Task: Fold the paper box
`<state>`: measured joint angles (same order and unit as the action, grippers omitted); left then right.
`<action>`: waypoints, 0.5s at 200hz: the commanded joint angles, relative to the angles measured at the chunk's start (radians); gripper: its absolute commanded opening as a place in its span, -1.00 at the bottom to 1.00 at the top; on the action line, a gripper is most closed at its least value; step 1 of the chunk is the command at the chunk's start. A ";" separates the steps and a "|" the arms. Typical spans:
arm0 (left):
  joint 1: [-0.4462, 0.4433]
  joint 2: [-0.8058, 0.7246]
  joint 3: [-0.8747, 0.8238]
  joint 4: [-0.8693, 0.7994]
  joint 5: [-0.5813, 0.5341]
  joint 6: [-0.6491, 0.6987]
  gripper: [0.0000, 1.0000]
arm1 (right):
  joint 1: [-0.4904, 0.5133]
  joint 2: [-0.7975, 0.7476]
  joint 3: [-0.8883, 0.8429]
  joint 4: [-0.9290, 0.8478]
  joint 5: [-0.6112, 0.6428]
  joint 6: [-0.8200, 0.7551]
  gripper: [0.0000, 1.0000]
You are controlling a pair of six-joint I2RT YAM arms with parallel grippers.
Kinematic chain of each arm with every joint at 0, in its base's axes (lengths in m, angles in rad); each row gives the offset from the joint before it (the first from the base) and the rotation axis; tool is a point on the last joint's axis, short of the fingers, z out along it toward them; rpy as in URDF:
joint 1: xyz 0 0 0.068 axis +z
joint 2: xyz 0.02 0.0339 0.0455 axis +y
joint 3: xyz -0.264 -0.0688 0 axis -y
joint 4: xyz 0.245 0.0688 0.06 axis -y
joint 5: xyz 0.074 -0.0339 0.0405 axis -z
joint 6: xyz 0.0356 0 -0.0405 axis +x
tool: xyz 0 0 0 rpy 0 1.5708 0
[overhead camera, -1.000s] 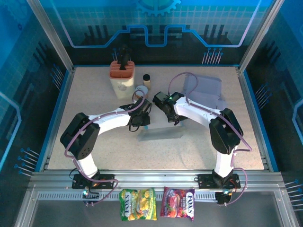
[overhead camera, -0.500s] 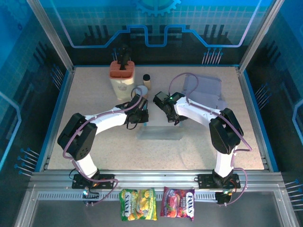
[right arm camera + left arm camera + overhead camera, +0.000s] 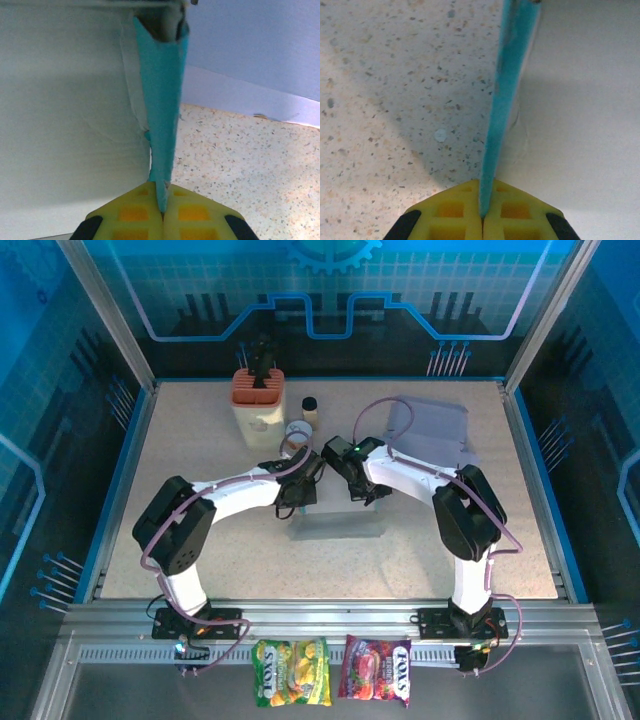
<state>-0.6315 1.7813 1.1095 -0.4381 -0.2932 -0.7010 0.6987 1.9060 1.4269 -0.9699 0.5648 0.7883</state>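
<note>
Paper box (image 3: 338, 524) — left pincer (image 3: 482, 218), right pincer (image 3: 162, 214) both tight on it

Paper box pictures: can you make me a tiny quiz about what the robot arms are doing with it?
1. True or false: the left gripper is shut on a thin teal paper flap of the pale flat paper box.
2. What lies at the near edge, in front of the arm bases? A) two crinkly plastic snack bags B) a glass cup C) steel scissors
3. How many grippers are pinching the box?

Key: 1 true. 2 A. 3 two: the right gripper pinches a second teal flap.
</note>
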 commanded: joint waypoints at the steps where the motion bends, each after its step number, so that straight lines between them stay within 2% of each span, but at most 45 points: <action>1: 0.017 0.030 -0.005 -0.166 -0.187 -0.093 -1.00 | -0.019 0.017 -0.002 -0.132 0.072 -0.011 -1.00; 23: 0.013 -0.005 -0.028 -0.112 -0.182 -0.046 -1.00 | -0.019 0.019 -0.003 -0.122 0.064 -0.016 -1.00; 53: 0.020 -0.069 -0.060 -0.026 -0.163 0.030 -0.45 | -0.016 0.018 -0.006 -0.117 0.065 -0.022 -1.00; 66: 0.034 -0.098 -0.081 0.021 -0.136 0.063 -0.29 | -0.015 0.012 -0.013 -0.111 0.064 -0.024 -1.00; 100: 0.099 -0.138 -0.122 0.139 0.013 0.141 -0.23 | -0.015 0.005 -0.021 -0.107 0.061 -0.025 -1.00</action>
<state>-0.5949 1.6882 1.0183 -0.3527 -0.3038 -0.6399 0.6975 1.9064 1.4277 -0.9649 0.5602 0.7815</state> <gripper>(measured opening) 0.388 0.062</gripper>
